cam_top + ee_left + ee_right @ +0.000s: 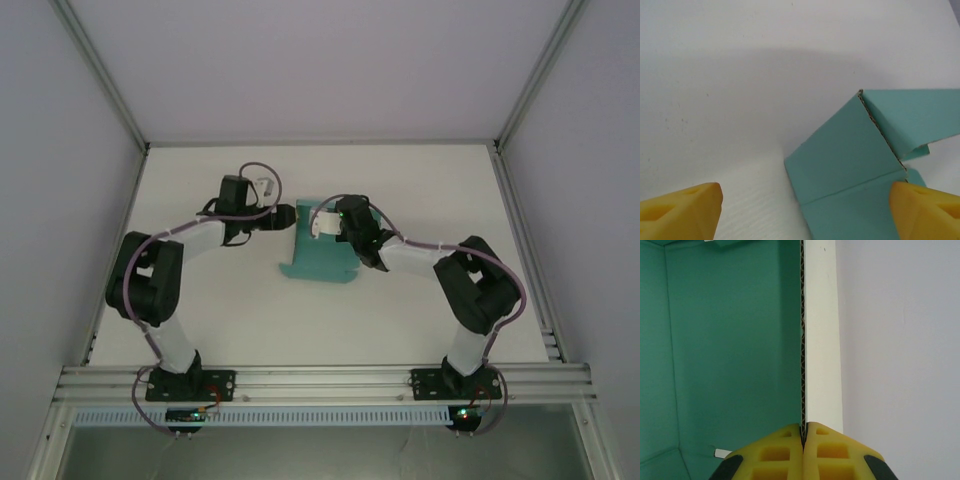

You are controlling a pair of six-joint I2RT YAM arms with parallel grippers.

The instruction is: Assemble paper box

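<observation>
From above, the teal-green, thin-card paper box (318, 262) lies part-folded at mid-table, between the two claws. The right claw (322, 222) sits over its far right part. The left claw (283, 215) hangs just left of its far edge. The white table (230, 320) is bare around them and the grey frame posts (105, 80) stand well apart from both arms, so either arm has room to swing outward.

In the left wrist view, the left claw (805, 188) stands wide and holds nothing. A raised, creased panel of the paper box (845, 150) lies ahead of it, toward its right finger (925, 210). Whether that fingertip touches the card cannot be told. The raw corrugated edge runs diagonally away from that finger.

In the right wrist view, the right claw (803, 432) is pinched tight on an upright wall of the paper box (730, 340), whose edge runs straight ahead from the pads. The step in hand looks like raising the side panels. The pinch should keep that wall vertical while the left claw pushes its panel over at the crease. Pushing on the raw edge would likely buckle the card.
</observation>
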